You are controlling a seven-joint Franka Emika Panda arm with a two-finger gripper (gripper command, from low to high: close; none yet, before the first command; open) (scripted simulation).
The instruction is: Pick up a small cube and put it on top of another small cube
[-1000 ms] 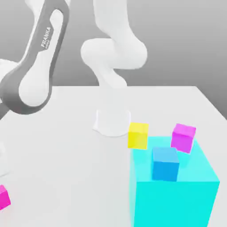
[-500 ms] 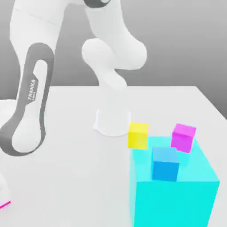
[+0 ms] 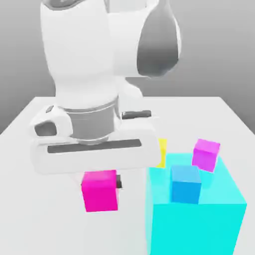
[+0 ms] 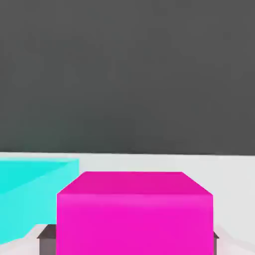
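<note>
The small hot-pink cube (image 3: 100,191) hangs above the table, just to the exterior view's left of the big cyan block (image 3: 199,219). My gripper (image 3: 101,185) is shut on it from above, and a dark finger (image 3: 118,183) shows at the cube's side. In the hand view the same small cube (image 4: 134,211) sits between my dark fingers (image 4: 48,239), with the cyan block (image 4: 30,191) beside it. A blue cube (image 3: 186,183) rests on top of the cyan block.
A violet-magenta cube (image 3: 205,154) stands on the cyan block at its far corner. A yellow cube (image 3: 162,149) is mostly hidden behind my hand. The white table (image 3: 45,219) stretches to the exterior view's left.
The hot-pink cube was on the table at the exterior view's far left; it is now gripped, lifted and carried right, close to the cyan block. The arm swung in front of the yellow cube.
</note>
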